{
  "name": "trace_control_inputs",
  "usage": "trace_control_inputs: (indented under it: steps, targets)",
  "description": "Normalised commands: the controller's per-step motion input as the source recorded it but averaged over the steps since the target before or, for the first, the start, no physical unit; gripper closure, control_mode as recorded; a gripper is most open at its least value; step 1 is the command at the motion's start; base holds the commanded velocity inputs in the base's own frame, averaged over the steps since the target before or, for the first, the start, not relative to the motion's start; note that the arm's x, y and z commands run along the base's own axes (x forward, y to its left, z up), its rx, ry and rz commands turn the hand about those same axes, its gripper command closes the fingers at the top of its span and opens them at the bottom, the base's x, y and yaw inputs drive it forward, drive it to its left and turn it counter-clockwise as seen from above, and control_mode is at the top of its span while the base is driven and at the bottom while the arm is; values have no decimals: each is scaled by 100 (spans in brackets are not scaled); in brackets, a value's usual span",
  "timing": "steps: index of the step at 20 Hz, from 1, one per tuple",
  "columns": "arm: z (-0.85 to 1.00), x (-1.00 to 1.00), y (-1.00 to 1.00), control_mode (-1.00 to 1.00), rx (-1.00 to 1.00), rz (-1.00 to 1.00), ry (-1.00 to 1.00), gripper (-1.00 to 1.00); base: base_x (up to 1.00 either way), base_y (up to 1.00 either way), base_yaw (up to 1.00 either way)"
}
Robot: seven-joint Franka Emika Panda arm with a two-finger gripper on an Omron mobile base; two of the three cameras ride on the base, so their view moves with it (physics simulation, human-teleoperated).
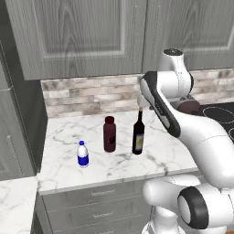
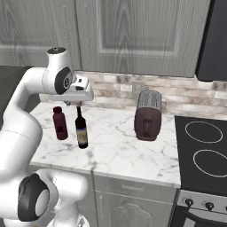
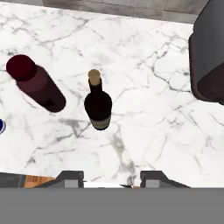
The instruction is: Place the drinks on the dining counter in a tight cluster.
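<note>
Wine bottle (image 1: pixel 138 135) stands upright on the marble bench (image 1: pixel 68 137) by the brick backsplash, directly under the pincer (image 2: pixel 79 105), which hangs just above its cork; the jaws are open and grip nothing. The maroon bottle (image 1: pixel 109 134) stands just to its left in the left base view, close but not touching, and the water bottle (image 1: pixel 82 154) sits further left and nearer the front edge, apart from both. None of the three is on the dining counter yet, so the task looks to be at its very start. The wine bottle is probably the heaviest and most top-heavy: glass, smooth, likely to slip or tip if caught high on the slim neck. A hold on the neck just below the cork, or lower where the shoulder widens, seems the safest, with the jaws already open. The maroon bottle is squat and should stay stable, though its body may be wide for the jaws. The water bottle is light and may squash a little under pressure. In the hand view the water bottle is cut off at the left edge, just a sliver of blue, and a toaster (image 2: pixel 147 115) is cropped at the right. In the left base view the arm covers the toaster and much of the bench's right side. The finger tips themselves are hard to make out against the hand in the right base view.
</note>
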Motion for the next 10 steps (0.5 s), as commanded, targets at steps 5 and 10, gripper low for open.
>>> trace_control_inputs:
  steps: [5, 10]
  targets:
    - [0, -37, 0, -100, 1, 0, -2, -100, 0, 0, 0]
    - [-18, -57, -30, -100, 2, 3, -3, -100, 0, 0, 0]
